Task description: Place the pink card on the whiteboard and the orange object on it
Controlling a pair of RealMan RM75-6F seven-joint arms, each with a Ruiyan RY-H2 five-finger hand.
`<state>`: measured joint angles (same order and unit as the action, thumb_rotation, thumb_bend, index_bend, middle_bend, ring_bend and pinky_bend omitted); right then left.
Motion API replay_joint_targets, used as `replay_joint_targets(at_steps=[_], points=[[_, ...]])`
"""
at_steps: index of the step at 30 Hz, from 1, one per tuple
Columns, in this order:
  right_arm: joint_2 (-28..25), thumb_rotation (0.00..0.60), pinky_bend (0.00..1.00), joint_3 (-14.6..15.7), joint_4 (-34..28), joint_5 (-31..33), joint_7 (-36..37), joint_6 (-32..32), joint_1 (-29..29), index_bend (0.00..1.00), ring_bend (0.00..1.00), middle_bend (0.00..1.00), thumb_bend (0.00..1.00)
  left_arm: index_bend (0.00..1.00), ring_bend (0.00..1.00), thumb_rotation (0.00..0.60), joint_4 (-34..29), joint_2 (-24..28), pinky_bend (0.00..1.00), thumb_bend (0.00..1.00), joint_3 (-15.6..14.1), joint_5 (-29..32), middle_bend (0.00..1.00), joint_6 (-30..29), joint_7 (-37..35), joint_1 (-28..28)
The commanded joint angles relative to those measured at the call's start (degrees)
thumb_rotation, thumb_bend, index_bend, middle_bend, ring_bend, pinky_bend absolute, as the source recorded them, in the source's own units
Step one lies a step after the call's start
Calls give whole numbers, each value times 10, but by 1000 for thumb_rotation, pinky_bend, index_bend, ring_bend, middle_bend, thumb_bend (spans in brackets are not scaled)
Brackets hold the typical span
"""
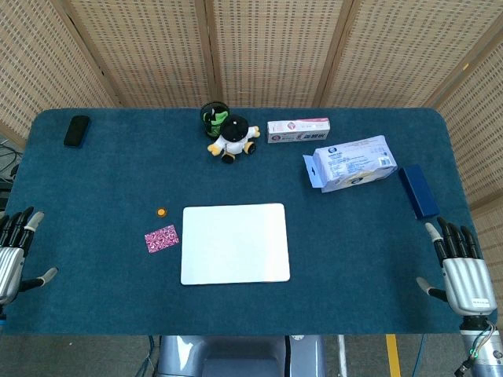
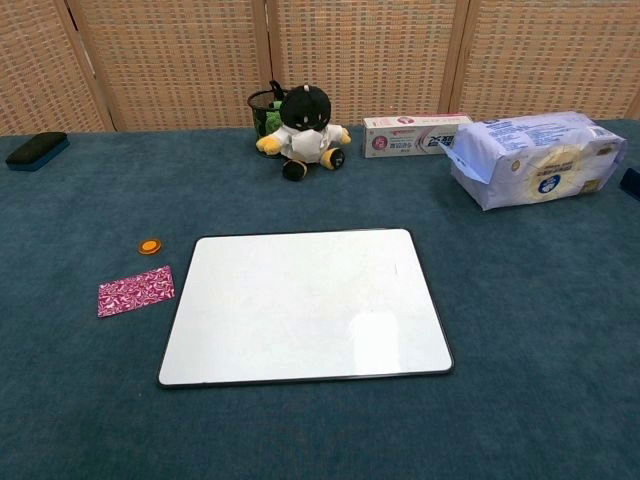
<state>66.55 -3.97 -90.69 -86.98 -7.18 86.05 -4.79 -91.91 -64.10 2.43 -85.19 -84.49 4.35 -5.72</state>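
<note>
- Two hands show only in the head view, at the lower corners of the frame: the left hand at the lower left edge and the right hand at the lower right, both over the tabletop's near corners with fingers spread and nothing in them.
- The tabletop is covered in dark teal cloth with rounded far corners; it fills most of both views.
- Behind it, across the top of both frames, stand folding screens of woven tan panels in wooden frames.
- The whiteboard lies flat at the centre of the frame, bare, with a dark thin rim visible in the chest view.
- The pink card lies flat on the cloth just left of the whiteboard, apart from it; chest view shows it at the left middle.
- The orange object, a small round disc, sits on the cloth just above the card, apart from both card and whiteboard.
- At upper centre a plush toy sits in front of a black mesh cup.
- Right of it lie a long box and a white-and-blue pack.
- A dark blue box lies at the right edge; a black eraser at the upper left.
</note>
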Motion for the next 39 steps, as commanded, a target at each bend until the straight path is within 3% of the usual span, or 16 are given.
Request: replay_joint_targets(at_steps=[1, 12, 18, 21, 25, 28, 33, 39], points=[[0, 600, 0, 1, 0, -1, 0, 1, 1, 0, 0, 0, 0, 0, 0, 600, -1, 1, 0, 0, -1, 0, 0, 1, 0, 0], [-4, 600, 0, 1, -5, 0, 4, 2, 2, 0, 0, 0, 0, 0, 0, 600, -7, -2, 0, 0, -6, -7, 0, 26, -6, -13], [-6, 600, 0, 1, -7, 4, 6, -5, 0, 0, 0, 0, 0, 0, 0, 600, -47, 0, 0, 0, -1, 20, 0, 123, -11, -62], [-7, 600, 0, 2, -8, 4, 8, -7, 0, 0, 0, 0, 0, 28, 0, 600, -70, -4, 0, 0, 14, 63, 0, 173, 20, -91], [-8, 600, 0, 3, -9, 3, 11, -10, -1, 0, 0, 0, 0, 173, 0, 600, -90, -29, 0, 0, 35, 134, 0, 225, 77, -127], [-9, 600, 0, 4, -9, 4, 14, -14, -2, 0, 0, 0, 0, 225, 0, 600, -100, -51, 0, 10, 50, 200, 0, 260, 117, -156], [-9, 600, 0, 5, -6, 6, 18, -20, -4, 0, 0, 0, 0, 262, 0, 600, -98, -84, 0, 87, 69, 280, 0, 273, 163, -187], [-10, 600, 0, 4, -6, 8, 20, -22, -5, 0, 0, 0, 0, 268, 0, 600, -90, -127, 0, 92, 82, 372, 0, 262, 222, -223]])
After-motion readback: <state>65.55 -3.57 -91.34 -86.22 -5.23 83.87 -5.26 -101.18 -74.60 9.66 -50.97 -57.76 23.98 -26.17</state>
